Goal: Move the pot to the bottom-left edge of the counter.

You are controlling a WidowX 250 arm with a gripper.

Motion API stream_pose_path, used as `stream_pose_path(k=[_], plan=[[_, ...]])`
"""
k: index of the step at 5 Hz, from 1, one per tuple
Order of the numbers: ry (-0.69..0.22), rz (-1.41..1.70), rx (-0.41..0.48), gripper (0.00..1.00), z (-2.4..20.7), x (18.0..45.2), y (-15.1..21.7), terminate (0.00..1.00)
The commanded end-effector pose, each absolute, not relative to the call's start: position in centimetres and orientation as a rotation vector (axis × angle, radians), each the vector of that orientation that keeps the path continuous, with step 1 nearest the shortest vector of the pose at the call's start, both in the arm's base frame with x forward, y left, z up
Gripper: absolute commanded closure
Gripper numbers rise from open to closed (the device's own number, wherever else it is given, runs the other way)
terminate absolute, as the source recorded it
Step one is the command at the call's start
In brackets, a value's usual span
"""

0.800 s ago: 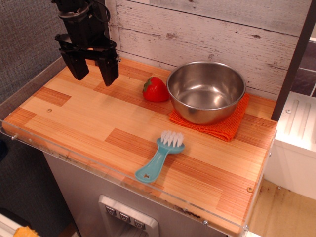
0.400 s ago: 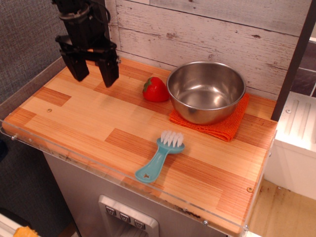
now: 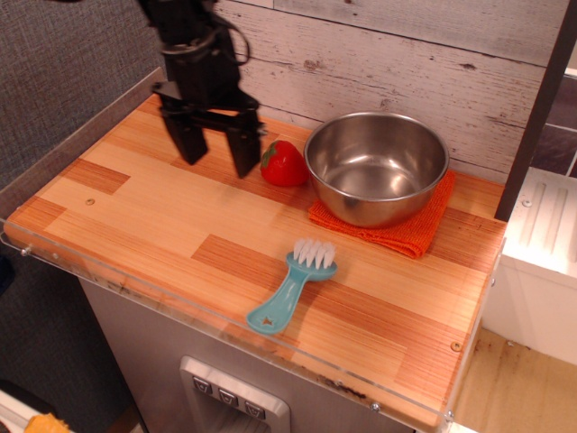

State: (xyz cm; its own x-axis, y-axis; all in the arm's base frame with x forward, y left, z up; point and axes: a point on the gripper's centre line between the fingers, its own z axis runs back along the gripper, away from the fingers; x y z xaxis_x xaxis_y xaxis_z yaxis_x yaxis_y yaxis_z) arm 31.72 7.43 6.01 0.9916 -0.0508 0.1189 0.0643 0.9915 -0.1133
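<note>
Over the counter (image 3: 135,212), gripper (image 3: 216,155) now closer to pot (image 3: 376,167)

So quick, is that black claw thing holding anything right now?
Gripper: open, holding nothing, just left of the toy strawberry; the pot sits untouched on the orange cloth.

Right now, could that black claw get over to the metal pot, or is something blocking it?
Probably yes. The gripper hangs open above the counter, left of the pot. Only the strawberry sits between them, low enough to pass over.
</note>
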Motion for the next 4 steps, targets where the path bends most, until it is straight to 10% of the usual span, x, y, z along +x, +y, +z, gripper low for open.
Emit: stream_pose_path(k=[1,4], plan=[[-0.230,-0.201,-0.098,0.00,9.6,33.7,1.2,0.00],[-0.273,-0.060,-0.013,0.00,9.3,40.5,0.3,0.00]])
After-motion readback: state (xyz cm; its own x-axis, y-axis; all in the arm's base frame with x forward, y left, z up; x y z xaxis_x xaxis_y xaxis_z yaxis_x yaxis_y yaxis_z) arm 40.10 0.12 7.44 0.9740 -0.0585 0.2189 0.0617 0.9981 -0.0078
